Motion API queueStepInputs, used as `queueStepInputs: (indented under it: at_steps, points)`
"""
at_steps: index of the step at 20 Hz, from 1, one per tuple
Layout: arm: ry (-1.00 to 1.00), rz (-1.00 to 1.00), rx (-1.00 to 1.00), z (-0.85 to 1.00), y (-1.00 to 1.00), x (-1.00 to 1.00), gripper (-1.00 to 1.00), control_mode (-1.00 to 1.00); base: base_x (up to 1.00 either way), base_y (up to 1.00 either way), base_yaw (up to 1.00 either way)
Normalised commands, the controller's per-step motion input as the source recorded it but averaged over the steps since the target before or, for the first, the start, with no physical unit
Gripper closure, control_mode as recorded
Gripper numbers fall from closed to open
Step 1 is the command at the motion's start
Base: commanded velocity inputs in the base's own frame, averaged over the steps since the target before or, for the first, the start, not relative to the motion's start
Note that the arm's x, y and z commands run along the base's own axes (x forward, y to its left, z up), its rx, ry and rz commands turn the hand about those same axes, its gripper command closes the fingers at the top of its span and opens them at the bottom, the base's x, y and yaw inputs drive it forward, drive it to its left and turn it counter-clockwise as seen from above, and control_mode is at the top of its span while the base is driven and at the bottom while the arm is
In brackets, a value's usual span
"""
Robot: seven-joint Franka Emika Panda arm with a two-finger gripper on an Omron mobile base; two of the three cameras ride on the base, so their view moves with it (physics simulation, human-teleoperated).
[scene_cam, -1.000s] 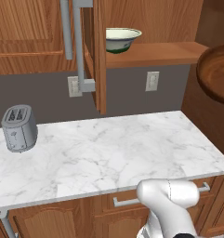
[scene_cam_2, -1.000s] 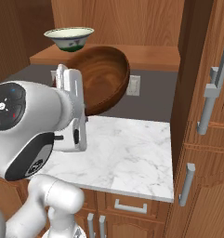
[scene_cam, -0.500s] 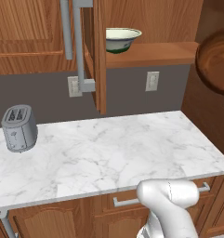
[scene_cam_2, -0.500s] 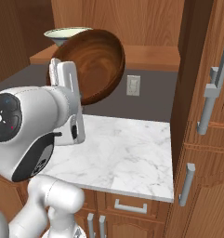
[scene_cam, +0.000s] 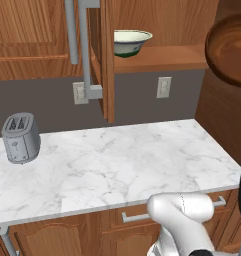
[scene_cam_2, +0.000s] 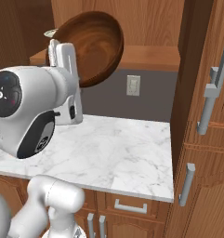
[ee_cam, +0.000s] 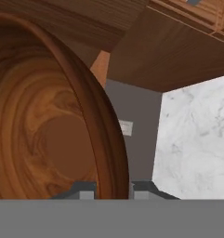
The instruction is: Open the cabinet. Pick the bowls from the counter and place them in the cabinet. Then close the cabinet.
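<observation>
**Brown bowl lifted to shelf height**

Since a second ago the brown bowl [scene_cam_2: 92, 46] has climbed: on my right base camera it now stands in front of the shelf [scene_cam_2: 146, 58] and hides the cream bowl it used to sit below. It is tipped about as far as before, and its hollow still faces the camera.

On the hand camera I see the claw [ee_cam: 112, 189] closed on the bowl's rim, one dark fingertip [ee_cam: 83, 189] inside the hollow and the other outside the wall. The bowl [ee_cam: 48, 121] stands on edge and rises straight from between the fingers, covering the left half of that view.

On the left base camera the bowl [scene_cam: 229, 52] hangs at the right edge, level with the shelf [scene_cam: 162, 57] and well right of the cream bowl [scene_cam: 132, 42], which sits on that shelf inside the open cabinet. The cabinet door [scene_cam: 107, 60] is swung out edge-on towards me, its grey handle [scene_cam: 86, 45] beside it.

Below, the marble surface [scene_cam: 117, 165] carries a grey toaster [scene_cam: 21, 137] at its left end. A wall socket [scene_cam: 163, 87] sits under the shelf.
</observation>
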Motion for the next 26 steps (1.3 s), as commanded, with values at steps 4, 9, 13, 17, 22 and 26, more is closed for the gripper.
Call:
queueStepInputs:
  at_steps: [4,9,13,17,22,26]
  points:
    - [0.04,0.08,0.00,0.25,0.00,0.46,1.00,-1.00,0.00,0.00,0.00]
    - [0.05,0.07,0.00,0.01,0.00,0.53,1.00,-1.00,0.00,0.00,0.00]
    - [-0.11,0.02,-0.02,0.00,0.00,0.60,1.00,-1.00,0.00,0.00,0.00]
    - [-0.14,0.00,0.00,0.00,0.00,0.53,1.00,-1.00,0.00,0.00,0.00]
    - [-0.09,-0.05,0.00,0.00,0.00,0.51,1.00,-1.00,0.00,0.00,0.00]
    - [0.02,-0.03,0.01,0.00,-0.04,0.58,1.00,-1.00,0.00,0.00,0.00]
